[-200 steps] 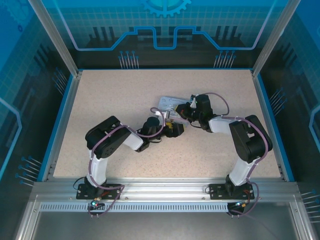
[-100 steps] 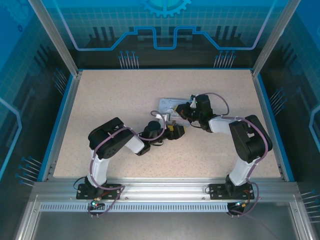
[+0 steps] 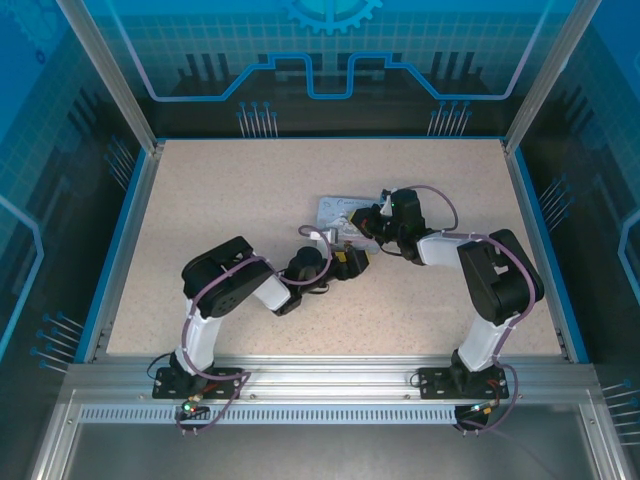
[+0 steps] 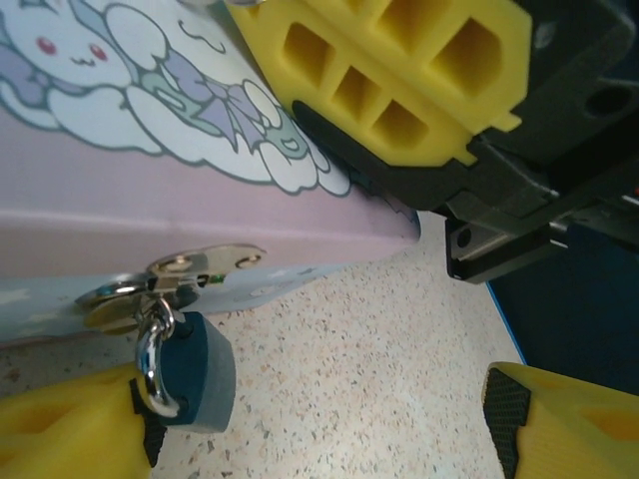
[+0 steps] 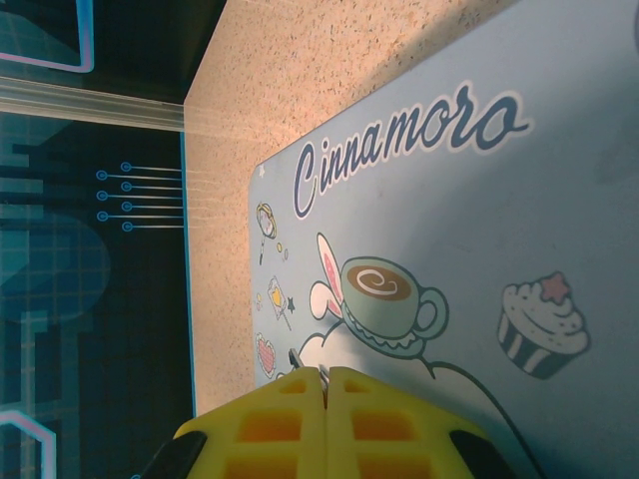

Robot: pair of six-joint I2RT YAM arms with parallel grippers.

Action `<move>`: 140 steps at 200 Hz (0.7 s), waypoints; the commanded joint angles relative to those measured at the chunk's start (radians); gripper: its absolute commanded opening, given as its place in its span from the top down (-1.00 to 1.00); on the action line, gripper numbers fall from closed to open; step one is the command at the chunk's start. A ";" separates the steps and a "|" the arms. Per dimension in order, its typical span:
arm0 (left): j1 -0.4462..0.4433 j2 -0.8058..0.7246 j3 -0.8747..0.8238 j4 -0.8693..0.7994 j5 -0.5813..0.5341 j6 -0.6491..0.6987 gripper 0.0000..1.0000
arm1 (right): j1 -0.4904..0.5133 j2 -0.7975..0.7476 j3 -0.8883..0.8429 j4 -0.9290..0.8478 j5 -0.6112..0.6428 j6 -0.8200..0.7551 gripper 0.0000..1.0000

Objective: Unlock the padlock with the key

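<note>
The left gripper (image 4: 315, 419) stood spread, the padlock (image 4: 200, 374) touching one finger and dangling from the tin's (image 4: 150, 220) hasp (image 4: 190, 269). I'd centre it before pinching. The right gripper (image 5: 324, 375) sat clenched over the tin.

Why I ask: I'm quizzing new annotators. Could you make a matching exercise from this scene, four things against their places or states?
Column one:
1. padlock
2. tin box
3. left end effector
4. right end effector

Column two:
A. fingers pressed together over the cartoon print
B. hangs from the metal hasp
C. lies on the speckled table
D. fingers wide apart, the lock body between them

Pairs: 1-B, 2-C, 3-D, 4-A.
</note>
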 commanded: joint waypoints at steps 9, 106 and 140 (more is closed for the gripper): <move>-0.014 0.050 0.021 -0.114 -0.057 -0.025 -0.55 | 0.016 0.024 0.004 -0.008 0.003 0.005 1.00; -0.054 0.023 0.019 -0.201 -0.174 -0.056 -0.17 | 0.016 0.028 0.004 -0.008 0.004 0.008 1.00; -0.078 0.029 0.021 -0.221 -0.227 -0.081 -0.17 | 0.016 0.031 0.006 -0.004 0.004 0.012 1.00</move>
